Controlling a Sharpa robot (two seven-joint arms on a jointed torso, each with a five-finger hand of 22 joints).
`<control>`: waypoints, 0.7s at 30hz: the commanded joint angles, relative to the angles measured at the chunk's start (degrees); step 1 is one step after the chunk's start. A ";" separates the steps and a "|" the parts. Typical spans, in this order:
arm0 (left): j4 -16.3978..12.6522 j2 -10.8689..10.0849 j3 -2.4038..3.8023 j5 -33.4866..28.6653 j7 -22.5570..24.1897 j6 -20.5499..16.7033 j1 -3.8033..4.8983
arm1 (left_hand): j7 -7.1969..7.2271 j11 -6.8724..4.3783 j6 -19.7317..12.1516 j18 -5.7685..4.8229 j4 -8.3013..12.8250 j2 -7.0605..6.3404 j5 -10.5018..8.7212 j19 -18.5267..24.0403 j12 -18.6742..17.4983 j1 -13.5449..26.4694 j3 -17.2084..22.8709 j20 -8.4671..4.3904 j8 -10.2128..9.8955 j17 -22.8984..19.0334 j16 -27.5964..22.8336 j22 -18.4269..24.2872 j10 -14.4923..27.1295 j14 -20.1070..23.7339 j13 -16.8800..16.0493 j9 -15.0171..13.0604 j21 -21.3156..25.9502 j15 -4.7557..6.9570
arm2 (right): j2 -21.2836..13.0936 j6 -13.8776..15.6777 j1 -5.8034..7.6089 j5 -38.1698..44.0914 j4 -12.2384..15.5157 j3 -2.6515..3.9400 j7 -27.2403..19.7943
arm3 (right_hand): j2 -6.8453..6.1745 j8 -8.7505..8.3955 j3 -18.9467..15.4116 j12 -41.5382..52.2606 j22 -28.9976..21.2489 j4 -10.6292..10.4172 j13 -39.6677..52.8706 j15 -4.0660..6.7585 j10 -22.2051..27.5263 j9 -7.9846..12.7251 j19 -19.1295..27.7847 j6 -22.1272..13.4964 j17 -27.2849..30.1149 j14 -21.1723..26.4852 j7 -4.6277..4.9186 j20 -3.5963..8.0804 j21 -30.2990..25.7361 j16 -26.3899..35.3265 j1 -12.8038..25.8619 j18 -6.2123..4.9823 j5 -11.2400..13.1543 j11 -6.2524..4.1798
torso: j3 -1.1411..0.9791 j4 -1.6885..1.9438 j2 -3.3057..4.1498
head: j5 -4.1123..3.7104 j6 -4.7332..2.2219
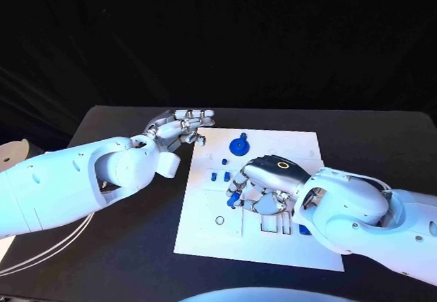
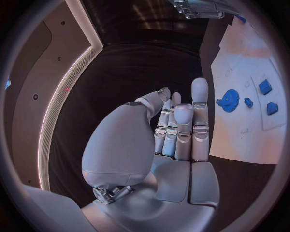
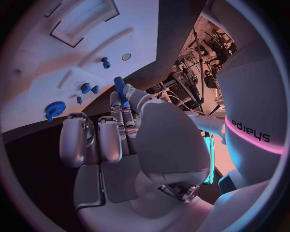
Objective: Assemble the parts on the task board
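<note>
So there's a black table (image 1: 135, 257) sitting in front of a dark backdrop, and the white task board (image 1: 272, 247) is lying in the middle of it. The left hand (image 1: 181, 128) is hovering over the table just off the board's far left corner, fingers straight and close together, not holding anything. The right hand (image 1: 262, 186) is hanging over the middle of the board, and in the right wrist view it's pinching a slim blue peg (image 3: 120, 89) between thumb and a finger, with the other fingers (image 3: 74, 142) curled in. A blue gear (image 1: 239, 146) is lying on the far part of the board, near the left hand. A few small blue parts (image 1: 220, 176) are sitting between the gear and the right hand. Another blue piece (image 1: 304, 229) is peeking out just beside the right forearm, nearer the robot.
</note>
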State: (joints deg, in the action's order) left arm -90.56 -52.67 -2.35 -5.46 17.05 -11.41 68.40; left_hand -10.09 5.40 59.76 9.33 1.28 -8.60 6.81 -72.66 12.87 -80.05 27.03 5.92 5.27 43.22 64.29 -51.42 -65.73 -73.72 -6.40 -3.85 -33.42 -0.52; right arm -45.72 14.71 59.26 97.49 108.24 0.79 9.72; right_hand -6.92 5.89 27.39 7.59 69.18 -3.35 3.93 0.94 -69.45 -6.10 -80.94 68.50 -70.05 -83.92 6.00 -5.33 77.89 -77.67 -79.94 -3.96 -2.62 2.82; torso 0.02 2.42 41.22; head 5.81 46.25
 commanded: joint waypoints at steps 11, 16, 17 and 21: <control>0.03 0.42 0.03 -0.20 -0.16 1.37 -0.02 | 0.09 0.06 -0.41 1.04 0.45 0.66 0.10 0.49 0.30 -0.11 0.10 0.08 0.05 -0.18 -0.28 0.06 0.30 0.48 -0.12 -0.02 0.26 0.06 | 4.38 -2.42 -1.71 0.82 -3.69 -1.08 -1.76 | 0.59 -0.13 0.33 -0.74 -0.11 0.41 -0.07 0.36 -0.04 -0.75 0.08 -0.23 0.12 -2.78 0.53 0.50 0.17 -0.29 -0.20 -0.44 -0.45 0.50 | 0.04 -0.09 0.06 | 0.69 0.37; 0.12 0.63 0.03 -0.20 -0.18 1.45 -0.03 | 0.09 0.06 -0.41 1.04 0.45 0.66 0.10 0.49 0.30 -0.11 0.10 0.08 0.05 -0.18 -0.28 0.06 0.30 0.48 -0.12 -0.02 0.26 0.06 | 5.34 -3.04 -2.00 1.22 -4.52 -1.39 -1.75 | 0.57 -0.14 0.31 -0.78 -0.15 0.43 -0.07 0.35 -0.04 -0.76 0.10 -0.24 0.12 -2.78 0.54 0.50 0.15 -0.30 -0.19 -0.44 -0.46 0.51 | -0.04 -0.09 0.06 | 1.08 0.60; 0.14 0.66 0.03 -0.20 -0.19 1.47 -0.04 | 0.07 0.07 -0.44 1.04 0.47 0.63 0.10 0.50 0.32 -0.10 0.08 0.08 0.04 -0.20 -0.28 0.07 0.34 0.49 -0.12 -0.02 0.27 0.06 | 5.46 -3.16 -2.06 1.31 -4.65 -1.43 -1.75 | 0.57 -0.14 0.31 -0.78 -0.15 0.43 -0.07 0.35 -0.04 -0.76 0.10 -0.24 0.12 -2.78 0.54 0.50 0.15 -0.30 -0.19 -0.44 -0.46 0.51 | -0.05 -0.11 0.04 | 1.11 0.63; 0.15 0.68 0.03 -0.20 -0.29 1.61 -0.04 | 0.07 0.07 -0.44 1.04 0.47 0.63 0.10 0.50 0.32 -0.10 0.08 0.08 0.04 -0.20 -0.28 0.07 0.34 0.49 -0.12 -0.02 0.27 0.06 | 5.78 -3.64 -2.34 1.51 -5.09 -1.54 -1.74 | 0.54 -0.15 0.27 -0.82 -0.18 0.46 -0.07 0.34 -0.04 -0.77 0.11 -0.25 0.15 -2.77 0.55 0.49 0.13 -0.28 -0.17 -0.45 -0.47 0.52 | -0.02 -0.12 0.05 | 0.95 0.75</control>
State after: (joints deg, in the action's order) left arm -90.35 -52.10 -2.35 -5.46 16.70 -11.08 68.36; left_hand -10.09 5.40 59.77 9.33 1.43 -8.60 6.81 -72.66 12.87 -80.05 27.19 5.92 5.27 43.08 64.29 -51.42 -65.73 -73.72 -6.44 -3.85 -33.43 -0.52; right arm -40.05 12.63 57.02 97.93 103.22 -0.72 8.50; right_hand -6.78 5.66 27.51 7.03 69.05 -3.08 3.79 0.94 -69.45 -6.10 -80.72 68.26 -69.97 -83.92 6.25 -5.12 77.89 -77.67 -80.10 -3.97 -2.88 2.83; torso 0.02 2.31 41.28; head 6.86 46.90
